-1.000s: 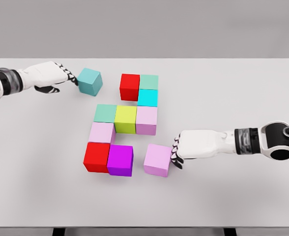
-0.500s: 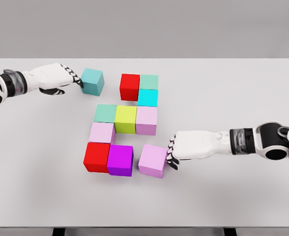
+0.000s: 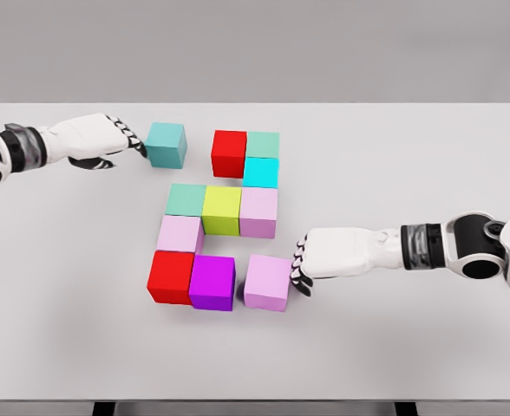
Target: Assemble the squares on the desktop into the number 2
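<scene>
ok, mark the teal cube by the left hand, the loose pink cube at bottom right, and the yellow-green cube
teal cube (image 3: 166, 144), head view, front face.
loose pink cube (image 3: 267, 282), head view, top face.
yellow-green cube (image 3: 222, 211), head view, middle of cube.

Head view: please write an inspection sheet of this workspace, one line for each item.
Surface: white table, flat, bare toward the right side.
Job's things: eleven coloured cubes. Teal cube apart at upper left; red top cube joined to two greenish-blue ones; middle row of three with yellow cube; pale pink, red and purple cube below; pink cube close beside the purple one.
Clutter: nothing seen.
Grippers: left hand fingertips at the teal cube; right hand fingertips against the pink cube; neither grasps.
Cables: nothing seen.
Surroundings: plain grey wall.
</scene>
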{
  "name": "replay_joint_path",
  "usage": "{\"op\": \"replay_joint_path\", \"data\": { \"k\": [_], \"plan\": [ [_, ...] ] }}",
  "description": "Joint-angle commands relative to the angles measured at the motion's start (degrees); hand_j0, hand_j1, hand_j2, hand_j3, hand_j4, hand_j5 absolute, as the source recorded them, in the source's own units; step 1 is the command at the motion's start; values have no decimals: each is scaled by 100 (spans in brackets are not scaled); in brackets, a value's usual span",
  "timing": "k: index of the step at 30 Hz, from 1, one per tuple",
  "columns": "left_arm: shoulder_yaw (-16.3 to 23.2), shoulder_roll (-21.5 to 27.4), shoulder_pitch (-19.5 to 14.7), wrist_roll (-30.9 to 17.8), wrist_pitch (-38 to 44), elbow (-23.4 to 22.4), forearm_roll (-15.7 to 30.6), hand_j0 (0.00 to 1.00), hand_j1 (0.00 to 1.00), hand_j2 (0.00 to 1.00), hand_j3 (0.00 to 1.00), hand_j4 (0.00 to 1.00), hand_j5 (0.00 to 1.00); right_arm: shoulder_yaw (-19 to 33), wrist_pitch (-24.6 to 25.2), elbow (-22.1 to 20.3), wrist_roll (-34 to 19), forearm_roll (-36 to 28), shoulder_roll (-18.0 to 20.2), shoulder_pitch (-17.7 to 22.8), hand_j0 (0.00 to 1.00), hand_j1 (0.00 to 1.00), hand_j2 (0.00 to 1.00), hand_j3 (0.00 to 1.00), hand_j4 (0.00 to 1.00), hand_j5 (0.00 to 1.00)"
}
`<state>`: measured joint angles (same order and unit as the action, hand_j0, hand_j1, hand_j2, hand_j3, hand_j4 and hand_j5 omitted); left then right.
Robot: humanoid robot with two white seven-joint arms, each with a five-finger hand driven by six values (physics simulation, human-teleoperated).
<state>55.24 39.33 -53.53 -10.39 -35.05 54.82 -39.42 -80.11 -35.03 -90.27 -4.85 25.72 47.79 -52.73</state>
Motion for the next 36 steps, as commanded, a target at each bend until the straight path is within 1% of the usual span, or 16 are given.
{"op": "replay_joint_path", "data": {
  "k": [1, 3, 5, 8, 12, 17, 21, 31, 36],
  "plan": [
    [-22, 118, 0, 10, 5, -50, 40, 72, 72, 72, 72, 72, 72, 4, 3, 1, 1, -32, -15, 0, 28, 28, 28, 28, 28, 28],
    [-31, 127, 0, 10, 5, -156, 40, 72, 72, 72, 72, 72, 72, 4, 3, -8, 1, -32, -24, 0, 28, 28, 28, 28, 28, 28],
    [-48, 110, -44, 2, 5, -402, 40, 72, 72, 72, 72, 72, 72, 4, 3, -17, 1, -32, -24, 0, 28, 28, 28, 28, 28, 28],
    [-40, 39, -97, 2, 5, -613, 31, 72, 72, 72, 72, 72, 72, 4, 3, -25, 1, -32, -24, 0, 28, 28, 28, 28, 28, 28],
    [-31, -338, -220, -7, 5, -956, 14, 72, 72, 72, 72, 72, 72, 13, 3, -17, 1, -32, -103, 0, 28, 28, 28, 28, 28, 28],
    [-31, -646, -343, -42, 5, -1342, -4, 72, 72, 72, 72, 72, 72, 31, 3, -25, 1, -41, -103, 0, 28, 28, 28, 28, 28, 28],
    [-31, -708, -343, -42, 5, -1369, -4, 72, 72, 72, 72, 72, 72, 48, 3, -25, 1, -41, -130, 0, 28, 28, 28, 28, 28, 28],
    [-48, -910, -475, -69, 5, -1817, 5, 75, 75, 75, 75, 75, 75, 48, 3, -34, 1, -41, -191, 0, 28, 28, 28, 28, 28, 28],
    [-48, -963, -510, -69, 5, -1817, 5, 75, 75, 75, 75, 75, 75, 48, 3, -34, 1, -50, -218, 0, 28, 28, 28, 28, 28, 28]
  ]
}}
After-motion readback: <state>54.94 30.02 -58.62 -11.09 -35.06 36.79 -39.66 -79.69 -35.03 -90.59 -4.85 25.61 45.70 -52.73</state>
